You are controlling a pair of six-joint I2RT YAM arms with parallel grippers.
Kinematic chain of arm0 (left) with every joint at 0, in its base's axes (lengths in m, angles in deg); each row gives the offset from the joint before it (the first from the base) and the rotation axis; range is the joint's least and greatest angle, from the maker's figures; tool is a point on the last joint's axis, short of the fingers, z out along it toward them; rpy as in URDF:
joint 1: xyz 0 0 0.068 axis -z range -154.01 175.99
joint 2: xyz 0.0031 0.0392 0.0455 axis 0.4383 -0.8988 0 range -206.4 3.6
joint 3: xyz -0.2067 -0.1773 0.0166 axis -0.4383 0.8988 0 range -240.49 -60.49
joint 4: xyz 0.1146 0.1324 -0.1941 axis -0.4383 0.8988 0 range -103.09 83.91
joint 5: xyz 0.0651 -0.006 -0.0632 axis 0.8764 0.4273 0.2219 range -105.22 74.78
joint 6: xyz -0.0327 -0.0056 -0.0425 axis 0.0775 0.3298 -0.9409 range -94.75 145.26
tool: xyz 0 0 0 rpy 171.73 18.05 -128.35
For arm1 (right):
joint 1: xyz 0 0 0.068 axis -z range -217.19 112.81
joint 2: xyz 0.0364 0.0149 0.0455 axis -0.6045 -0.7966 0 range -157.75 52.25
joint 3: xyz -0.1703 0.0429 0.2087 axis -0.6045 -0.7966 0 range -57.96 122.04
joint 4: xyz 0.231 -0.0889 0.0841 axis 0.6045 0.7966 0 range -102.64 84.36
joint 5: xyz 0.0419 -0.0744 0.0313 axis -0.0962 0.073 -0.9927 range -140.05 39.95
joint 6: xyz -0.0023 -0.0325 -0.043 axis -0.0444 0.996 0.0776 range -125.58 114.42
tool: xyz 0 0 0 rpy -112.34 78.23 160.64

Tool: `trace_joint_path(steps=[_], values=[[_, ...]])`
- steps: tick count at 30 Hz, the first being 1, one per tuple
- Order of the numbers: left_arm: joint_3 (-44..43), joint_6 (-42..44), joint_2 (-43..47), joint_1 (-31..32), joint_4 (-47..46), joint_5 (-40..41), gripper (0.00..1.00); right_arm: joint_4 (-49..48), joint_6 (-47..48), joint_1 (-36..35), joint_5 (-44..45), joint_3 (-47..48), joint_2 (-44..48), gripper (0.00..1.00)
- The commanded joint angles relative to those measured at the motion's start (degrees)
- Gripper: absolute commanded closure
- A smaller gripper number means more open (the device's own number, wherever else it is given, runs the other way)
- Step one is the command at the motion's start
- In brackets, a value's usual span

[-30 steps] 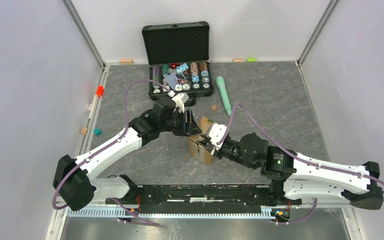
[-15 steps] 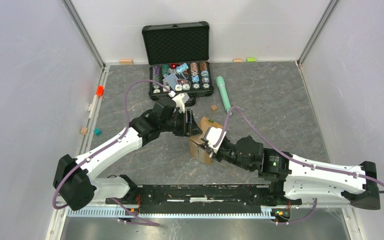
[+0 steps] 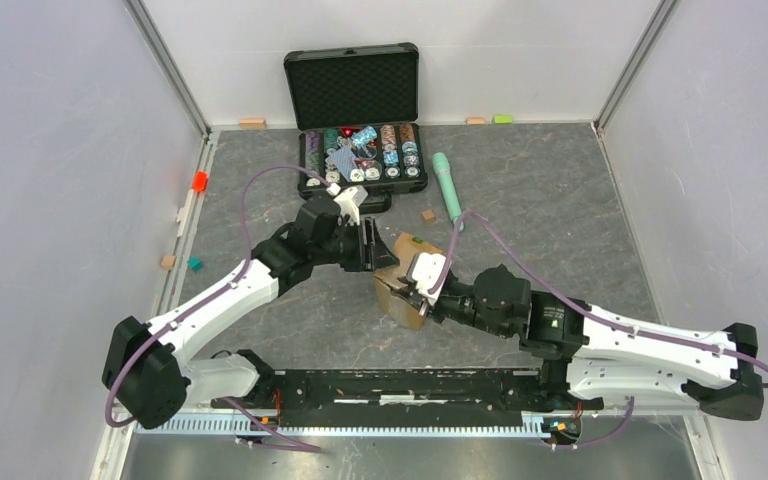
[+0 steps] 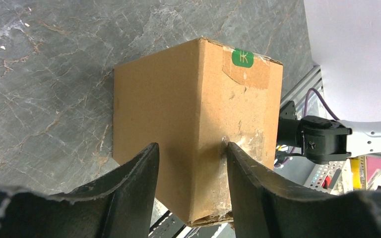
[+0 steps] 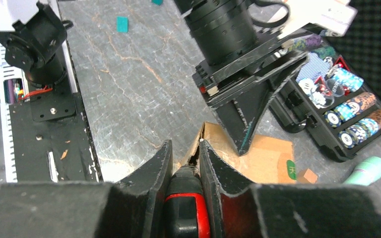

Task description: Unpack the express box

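Both worked the box [image 4: 178, 99]: left gripper [image 4: 188, 148] closed on its edge, probably to brace it, right gripper [image 5: 186, 148] clamped on a red-handled tool [image 5: 186, 201].

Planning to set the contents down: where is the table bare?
Bare: the table right of the mint-green tube to the wall, and the near strip left of the express box. Crowded: around the box and the poker chip case.

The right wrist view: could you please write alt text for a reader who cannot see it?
The right hand grips a red-and-black tool, its tip at the edge of the brown express box. The left hand reaches down to the box from beyond; a poker chip case sits at right.
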Motion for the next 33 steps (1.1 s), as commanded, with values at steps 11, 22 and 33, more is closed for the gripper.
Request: trace_joint_path(steps=[11, 22, 33], values=[[12.6, -4.0, 3.5, -5.4, 7.8, 17.4, 0.43, 8.4, -7.7, 0.3, 27.0, 22.0, -6.5, 1.00], [11.9, -3.9, 6.1, -5.5, 8.0, 18.0, 0.37, 20.3, -24.0, 16.6, 26.2, 10.3, -0.8, 1.00], [3.8, -1.8, 4.5, -1.1, 8.7, 13.3, 0.30, 17.2, -30.5, 19.7, 21.4, -4.1, 3.9, 1.00]])
